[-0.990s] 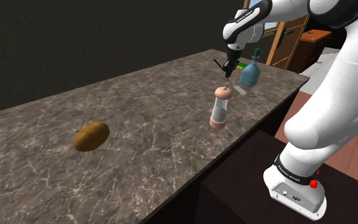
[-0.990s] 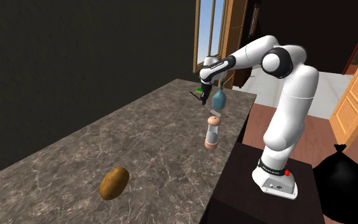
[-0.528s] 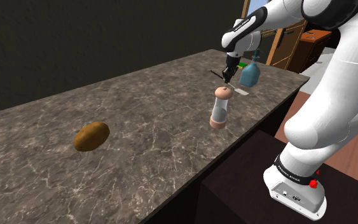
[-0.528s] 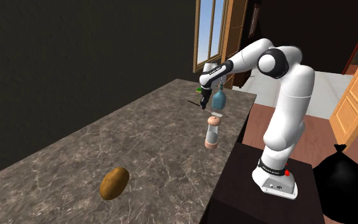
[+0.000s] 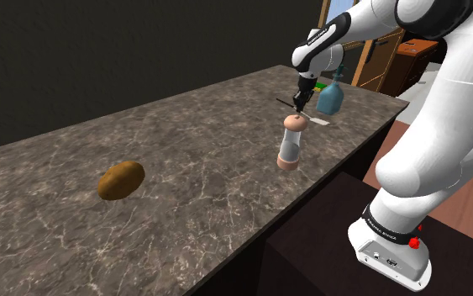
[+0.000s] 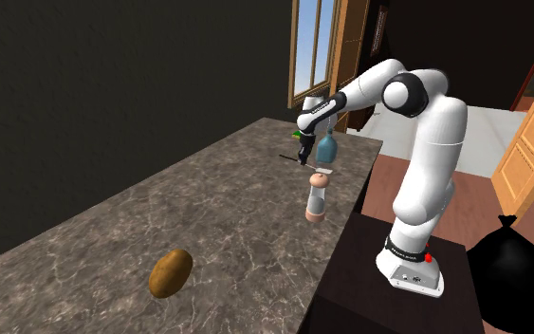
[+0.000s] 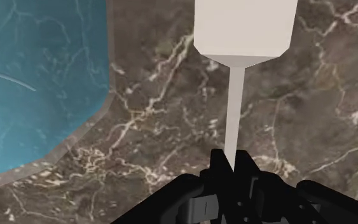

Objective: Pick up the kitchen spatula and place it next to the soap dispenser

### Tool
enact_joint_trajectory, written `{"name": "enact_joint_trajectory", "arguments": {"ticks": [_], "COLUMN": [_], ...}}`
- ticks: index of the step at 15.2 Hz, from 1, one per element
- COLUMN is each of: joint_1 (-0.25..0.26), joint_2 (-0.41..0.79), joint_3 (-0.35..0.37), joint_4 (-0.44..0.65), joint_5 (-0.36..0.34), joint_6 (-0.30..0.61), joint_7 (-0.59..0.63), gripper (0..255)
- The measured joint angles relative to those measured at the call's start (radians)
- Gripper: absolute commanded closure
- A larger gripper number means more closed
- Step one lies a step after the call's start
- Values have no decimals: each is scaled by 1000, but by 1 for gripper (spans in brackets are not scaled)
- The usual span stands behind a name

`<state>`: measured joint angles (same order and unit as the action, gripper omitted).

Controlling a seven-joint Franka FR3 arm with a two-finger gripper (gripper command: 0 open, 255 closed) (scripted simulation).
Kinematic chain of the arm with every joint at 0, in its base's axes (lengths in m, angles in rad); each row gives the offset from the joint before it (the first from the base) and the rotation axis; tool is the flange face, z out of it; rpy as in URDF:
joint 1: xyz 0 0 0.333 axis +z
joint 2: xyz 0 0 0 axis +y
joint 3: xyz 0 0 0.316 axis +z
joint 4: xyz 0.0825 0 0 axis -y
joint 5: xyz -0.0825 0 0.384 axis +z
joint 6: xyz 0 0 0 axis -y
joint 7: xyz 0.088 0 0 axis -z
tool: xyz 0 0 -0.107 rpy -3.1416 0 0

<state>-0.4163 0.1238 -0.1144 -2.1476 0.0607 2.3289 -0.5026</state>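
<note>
1. Claw (image 7: pixel 231 160) is clamped on the spatula (image 7: pixel 245 28) by its thin stem, one black finger (image 7: pixel 217 164) pressed to each side.
2. The white arm (image 5: pixel 444 101) stretches over the far end of the counter (image 5: pixel 184 168), with the wrist bent down so the claw (image 5: pixel 300 99) points at the marble top.
3. The spatula has a flat pale blade with cut corners that narrows into a slim pale stem. In the shoulder view the end sticking out behind the claw looks dark.
4. The spatula (image 5: pixel 317 119) sits just beside the teal soap dispenser (image 5: pixel 331 97), between it and the pink-capped mill (image 5: pixel 291 141).
5. In the wrist view the blade's far edge and most of the dispenser (image 7: pixel 37 83) are cut off. Whether the blade rests on the counter or hangs just above it cannot be told. In the second exterior view the spatula (image 6: pixel 296 158) is no more than a thin dark line.
</note>
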Motion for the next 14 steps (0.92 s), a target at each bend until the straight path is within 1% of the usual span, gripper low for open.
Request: {"name": "enact_joint_trajectory", "arguments": {"ticks": [1, 7, 8, 11, 14], "joint_1": [0, 0, 0, -1, 0], "joint_2": [0, 0, -10, -61, -71], "joint_3": [0, 0, -1, -4, -3], "joint_4": [0, 0, 4, 34, 45], "joint_5": [0, 0, -2, -13, -15], "joint_6": [0, 0, -13, -93, -114], "joint_7": [0, 0, 0, 7, 10], "gripper": [0, 0, 0, 0, 0]}}
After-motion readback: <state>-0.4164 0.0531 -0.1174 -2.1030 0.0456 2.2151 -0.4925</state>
